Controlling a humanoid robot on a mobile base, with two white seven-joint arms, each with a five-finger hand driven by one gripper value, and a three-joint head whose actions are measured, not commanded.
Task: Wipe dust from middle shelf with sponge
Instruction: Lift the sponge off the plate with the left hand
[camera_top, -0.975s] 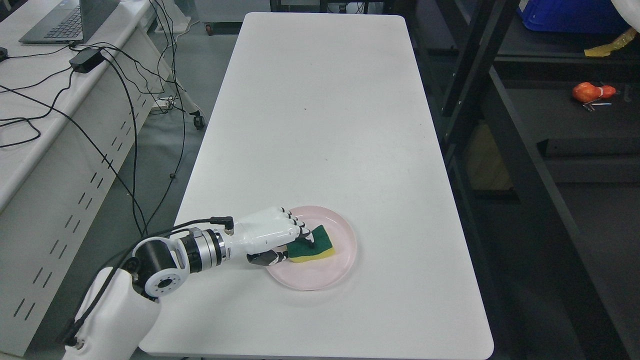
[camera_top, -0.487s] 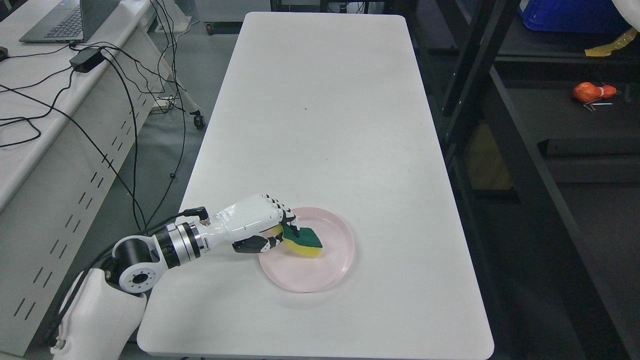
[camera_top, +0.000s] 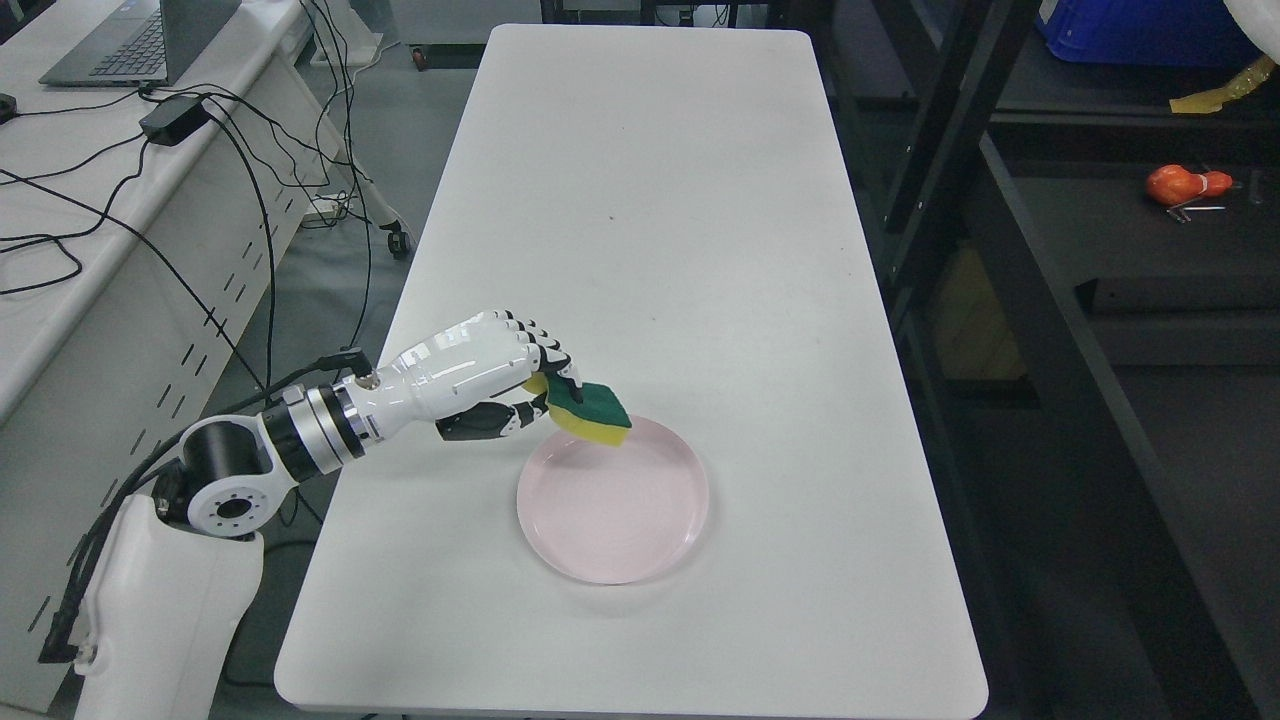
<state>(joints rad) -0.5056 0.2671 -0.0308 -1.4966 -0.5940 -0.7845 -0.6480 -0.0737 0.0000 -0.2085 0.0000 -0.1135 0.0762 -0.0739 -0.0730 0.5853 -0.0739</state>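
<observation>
The left arm enters from the 7 o'clock corner of the head view, its white forearm rising toward 2 o'clock above the white table (camera_top: 650, 200). The left hand (camera_top: 480, 370) is palm-down with its fingers (camera_top: 545, 355) curled over the top of the sponge (camera_top: 590, 410) and the thumb pressed beneath, clamping it. The sponge, green scouring face up and yellow foam below, is tilted and held clear of the table, overlapping the 11 o'clock rim of the pink plate (camera_top: 613, 540). The plate rests flat on the table near its 6 o'clock end. The sponge's near end is hidden under the fingers, so its full outline cannot be made out. At 3 o'clock of the table stands a dark shelf rack (camera_top: 1060, 330); its levels are cut off by the frame edge, and an orange object (camera_top: 1185, 185) on it is too small to identify.
</observation>
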